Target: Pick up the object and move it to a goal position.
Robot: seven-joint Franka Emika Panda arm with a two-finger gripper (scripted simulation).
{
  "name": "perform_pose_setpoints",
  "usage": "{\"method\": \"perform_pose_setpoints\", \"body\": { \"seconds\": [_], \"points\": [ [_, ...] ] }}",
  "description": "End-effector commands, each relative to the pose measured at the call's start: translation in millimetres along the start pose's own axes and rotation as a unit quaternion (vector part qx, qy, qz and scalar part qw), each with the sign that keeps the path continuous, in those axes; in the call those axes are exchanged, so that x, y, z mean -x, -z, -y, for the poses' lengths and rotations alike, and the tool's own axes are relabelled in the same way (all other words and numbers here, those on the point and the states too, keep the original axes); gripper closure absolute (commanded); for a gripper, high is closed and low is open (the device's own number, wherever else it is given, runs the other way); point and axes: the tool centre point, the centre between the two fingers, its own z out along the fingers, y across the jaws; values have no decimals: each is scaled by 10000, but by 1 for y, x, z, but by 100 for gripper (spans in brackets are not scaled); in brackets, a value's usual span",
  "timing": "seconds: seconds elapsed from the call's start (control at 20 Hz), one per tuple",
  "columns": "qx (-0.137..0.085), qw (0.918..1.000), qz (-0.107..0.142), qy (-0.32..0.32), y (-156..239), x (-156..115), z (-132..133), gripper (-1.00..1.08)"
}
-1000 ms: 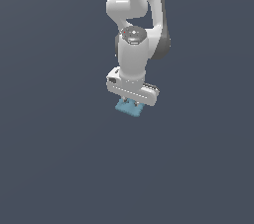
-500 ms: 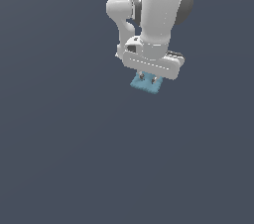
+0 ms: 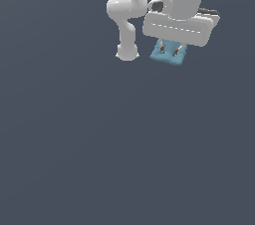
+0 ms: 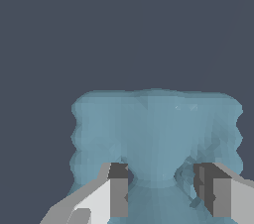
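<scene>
The object is a small flat teal-blue block [image 3: 169, 54] with rounded corners. It hangs under the white gripper [image 3: 169, 50], high at the exterior view's upper right. In the wrist view the block [image 4: 154, 129] fills the space between the two fingers [image 4: 113, 191], which are closed on its narrow middle part. The gripper is shut on the block and holds it off the grey floor. Only the top edge of the block is hidden by the wide white hand in the exterior view.
The arm's white base [image 3: 127, 52] stands just to the exterior view's left of the gripper. Plain dark grey floor [image 3: 99, 159] spreads all around.
The gripper has carried the block upward and toward the exterior view's right over the last second, and it looks larger now. The grip on the block is unchanged.
</scene>
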Motion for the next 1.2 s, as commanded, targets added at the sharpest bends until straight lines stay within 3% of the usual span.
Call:
{"method": "perform_pose_setpoints", "body": {
  "seconds": [0.0,0.55,1.15],
  "points": [
    [5,10000,14,1,23,15,10,108],
    [1,10000,50,10,89,54,41,108],
    [-3,10000,56,14,101,57,46,108]
  ]
}}
